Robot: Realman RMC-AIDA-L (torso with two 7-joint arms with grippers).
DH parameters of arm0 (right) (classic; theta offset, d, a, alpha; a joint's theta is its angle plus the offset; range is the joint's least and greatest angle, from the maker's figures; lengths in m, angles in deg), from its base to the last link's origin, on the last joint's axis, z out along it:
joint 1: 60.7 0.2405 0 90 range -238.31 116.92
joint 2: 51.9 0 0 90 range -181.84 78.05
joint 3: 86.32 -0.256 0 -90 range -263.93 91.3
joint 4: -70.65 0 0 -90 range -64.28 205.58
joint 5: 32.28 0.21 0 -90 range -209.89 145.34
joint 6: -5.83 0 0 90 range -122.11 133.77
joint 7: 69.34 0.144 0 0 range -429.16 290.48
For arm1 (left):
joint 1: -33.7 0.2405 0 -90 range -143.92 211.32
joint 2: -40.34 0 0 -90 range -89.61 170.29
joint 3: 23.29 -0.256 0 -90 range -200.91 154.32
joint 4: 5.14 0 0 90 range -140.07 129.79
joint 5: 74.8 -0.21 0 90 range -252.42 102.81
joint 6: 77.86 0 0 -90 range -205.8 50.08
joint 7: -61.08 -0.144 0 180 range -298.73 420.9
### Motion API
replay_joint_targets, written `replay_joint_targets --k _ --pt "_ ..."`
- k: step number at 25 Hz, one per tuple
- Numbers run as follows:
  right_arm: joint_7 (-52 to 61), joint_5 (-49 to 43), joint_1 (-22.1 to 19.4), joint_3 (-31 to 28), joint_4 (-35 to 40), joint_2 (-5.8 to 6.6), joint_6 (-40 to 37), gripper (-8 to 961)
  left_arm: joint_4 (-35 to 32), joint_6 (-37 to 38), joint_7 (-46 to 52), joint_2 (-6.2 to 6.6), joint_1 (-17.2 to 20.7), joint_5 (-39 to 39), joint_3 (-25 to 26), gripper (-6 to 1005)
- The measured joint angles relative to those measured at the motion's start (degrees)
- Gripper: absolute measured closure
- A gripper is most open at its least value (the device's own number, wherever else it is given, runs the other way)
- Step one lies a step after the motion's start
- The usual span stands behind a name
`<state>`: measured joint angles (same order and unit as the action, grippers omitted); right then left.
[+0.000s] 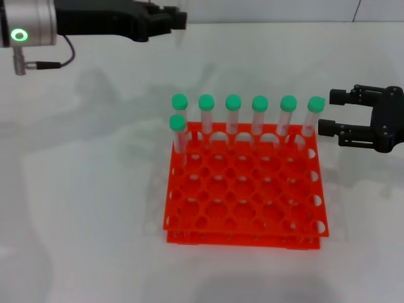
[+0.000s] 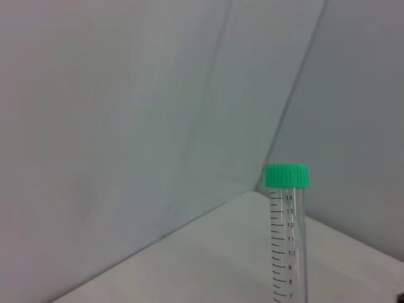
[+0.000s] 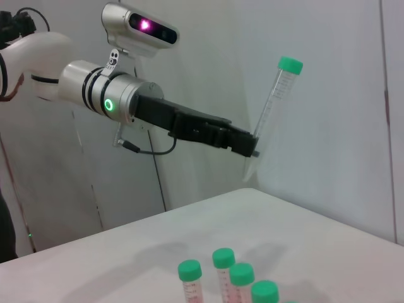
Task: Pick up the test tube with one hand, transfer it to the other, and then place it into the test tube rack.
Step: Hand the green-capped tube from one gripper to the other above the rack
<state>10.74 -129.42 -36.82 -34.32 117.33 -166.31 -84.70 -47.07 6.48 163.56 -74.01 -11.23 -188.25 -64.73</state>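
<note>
Overhead, the head view shows the bright orange-red two-tier plastic test tube rack point(image 1: 243, 192) in the middle of the frame on the white table point(image 1: 82, 208), with six green-capped clear tubes point(image 1: 260, 117) standing along its far row and a seventh point(image 1: 178, 132) one hole nearer at the left end. At upper left the black two-fingered left gripper point(image 1: 177, 20) reaches in on its silver wrist with a glowing green ring point(image 1: 20, 35); the tube it carries is barely discernible at the top edge in this view. At the right edge the black right gripper point(image 1: 329, 112) hovers level with the far row, just beside the last capped tube, its jaws spread and holding nothing. Next, the left wrist view shows only the upper part of the slender clear plastic test tube with a green screw cap point(image 2: 287, 233), upright at lower right, its printed graduations readable, against a pale wall. Lastly, the right wrist view shows the left gripper point(image 3: 249, 146) in the centre of the frame, held high above the table, its jaws pinching the test tube point(image 3: 273, 101) near its lower end, so the tube leans with its cap up toward the upper right; four green caps point(image 3: 224, 259) of racked tubes show along the bottom edge
</note>
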Motion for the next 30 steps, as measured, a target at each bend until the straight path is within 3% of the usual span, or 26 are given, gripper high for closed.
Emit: replay_joint_targets --k 12,30 --pt "0.1 0.03 0.29 -0.07 0.05 0.58 -0.3 258 0.79 4.67 -5.37 -2.04 -0.11 2.09 -6.49 821" --pt "0.2 -0.07 -0.04 -2.92 0.09 0.78 -3.6 259 3.62 5.82 -7.74 -3.16 -0.77 1.67 -10.02 821"
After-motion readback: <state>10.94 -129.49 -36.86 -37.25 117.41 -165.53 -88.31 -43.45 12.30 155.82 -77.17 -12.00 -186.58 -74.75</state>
